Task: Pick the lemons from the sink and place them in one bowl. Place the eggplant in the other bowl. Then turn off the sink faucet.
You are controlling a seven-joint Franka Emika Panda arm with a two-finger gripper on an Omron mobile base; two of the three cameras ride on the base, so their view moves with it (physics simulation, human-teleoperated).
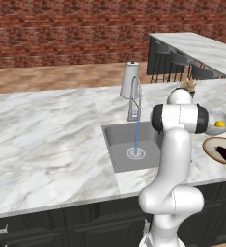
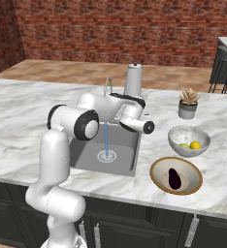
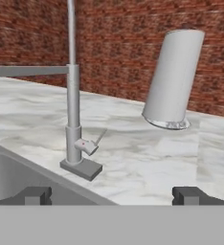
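With both lemons (image 2: 190, 145) lying in the deep speckled bowl (image 2: 176, 140) and the eggplant (image 2: 174, 178) in the shallow tan bowl (image 2: 157, 183) near the counter's (image 1: 47, 140) front edge, right of the sink (image 2: 125, 160), what is left looks to be the faucet (image 3: 73, 110), which runs a thin stream onto the drain. The claw (image 3: 113, 195) is spread wide with nothing between its tips, and hangs over the sink's back right part, aimed at the counter strip behind the basin. In the hand view the faucet's base stands left of the midline between the two tips and a little beyond them, and its short lever (image 3: 87, 145) juts from the stem's lower part toward the claw's side and slightly to the right, tilted upward, its long axis roughly crossways to the upright stem. So the coming move likely asks the claw to shift left and forward until a tip meets the lever. The pale tapered cylinder (image 3: 173, 76) stands further back right, well apart from the lever
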